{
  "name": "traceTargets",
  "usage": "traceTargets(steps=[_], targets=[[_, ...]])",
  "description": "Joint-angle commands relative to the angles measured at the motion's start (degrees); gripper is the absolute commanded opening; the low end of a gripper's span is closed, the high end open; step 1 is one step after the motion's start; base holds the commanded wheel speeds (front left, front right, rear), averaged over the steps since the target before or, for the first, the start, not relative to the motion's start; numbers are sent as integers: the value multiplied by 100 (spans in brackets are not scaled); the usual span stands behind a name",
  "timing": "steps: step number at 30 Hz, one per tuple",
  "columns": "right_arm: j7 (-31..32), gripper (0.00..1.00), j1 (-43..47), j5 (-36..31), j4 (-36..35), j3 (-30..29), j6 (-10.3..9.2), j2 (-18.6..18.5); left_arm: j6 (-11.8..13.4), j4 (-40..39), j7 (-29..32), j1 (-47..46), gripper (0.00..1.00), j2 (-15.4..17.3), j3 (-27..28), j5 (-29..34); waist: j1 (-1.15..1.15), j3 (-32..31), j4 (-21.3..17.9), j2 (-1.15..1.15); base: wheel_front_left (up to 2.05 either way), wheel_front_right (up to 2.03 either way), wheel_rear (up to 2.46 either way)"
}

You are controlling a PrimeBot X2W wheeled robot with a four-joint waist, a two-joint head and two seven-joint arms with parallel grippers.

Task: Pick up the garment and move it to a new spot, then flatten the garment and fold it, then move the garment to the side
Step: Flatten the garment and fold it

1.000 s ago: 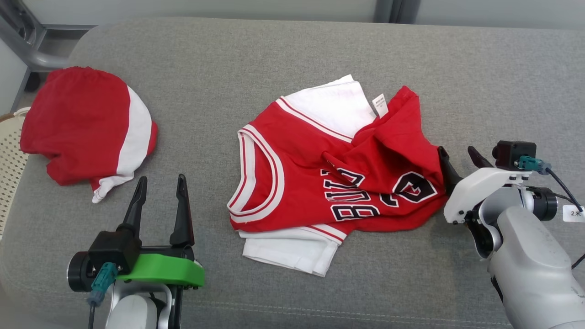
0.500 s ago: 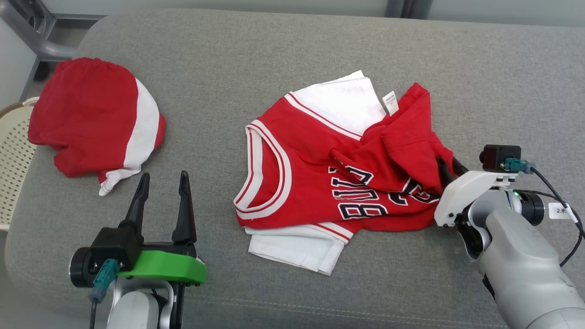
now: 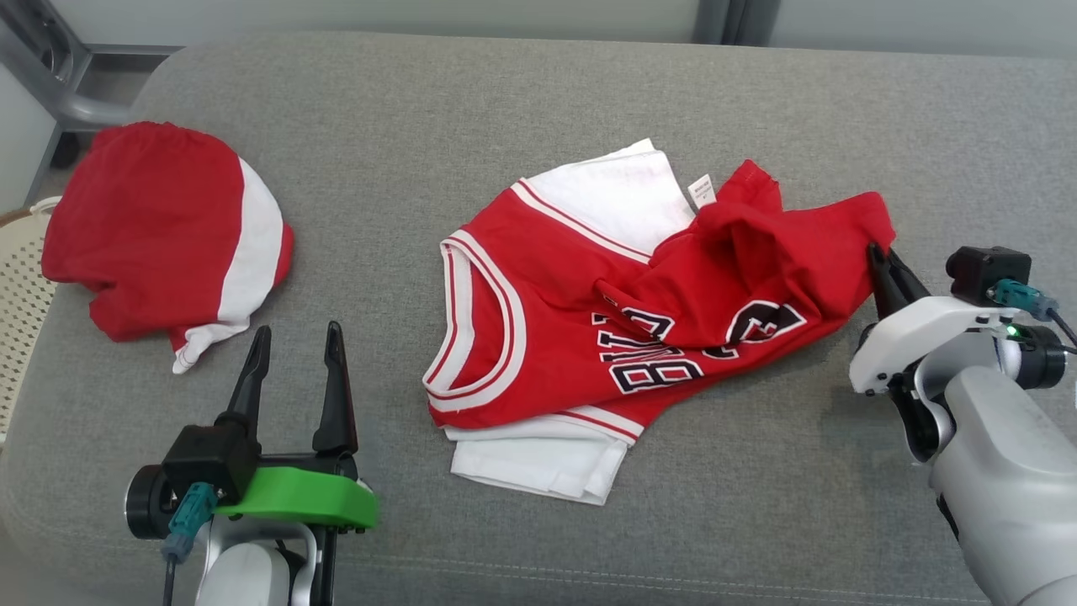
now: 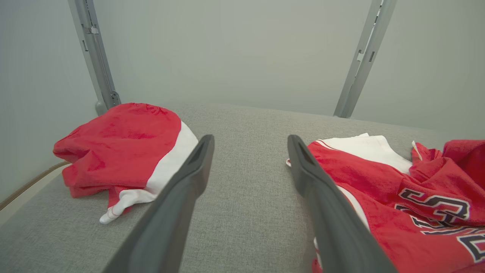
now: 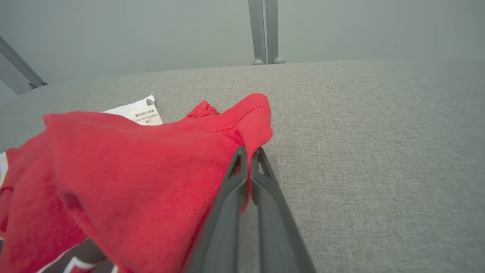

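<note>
The garment (image 3: 606,311) is a red jersey with white trim and dark lettering, lying crumpled mid-couch over a white piece. My right gripper (image 3: 879,257) is shut on the garment's right red edge, pulling that corner out to the right and slightly off the cushion. In the right wrist view the garment (image 5: 151,163) drapes left of the closed gripper (image 5: 249,153), pinched at the hem. My left gripper (image 3: 294,337) stands open near the front left, nothing between its fingers (image 4: 189,182), left of the garment (image 4: 398,189).
A second red and white garment (image 3: 160,236) lies bunched at the couch's left end, also seen as a red heap (image 4: 125,148). A pale perforated basket (image 3: 21,286) sits past the left edge. Grey metal posts (image 5: 263,30) stand behind the grey couch (image 3: 757,471).
My right gripper closed on the garment's right edge and drew it to the right, stretching the red fabric out. The head camera shifted slightly. My left gripper stayed put.
</note>
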Motion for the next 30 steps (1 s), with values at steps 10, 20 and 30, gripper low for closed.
traceTargets(steps=[10, 20, 30], targets=[[20, 0, 1276, -658, -1330, -907, -2, 124, 15, -23, -1, 73, 100, 11, -31, -12, 0, -70, -272, 0, 0, 0, 0], [736, 100, 2285, -950, -2294, -1647, -2, 627, 7, 19, -1, 97, 100, 11, -34, -33, 0, -123, -395, 0, 0, 0, 0], [799, 100, 2602, -1442, -3245, -2038, -2, 828, -14, 29, 0, 186, 100, 11, 74, 28, 0, -284, -546, 0, 0, 0, 0]])
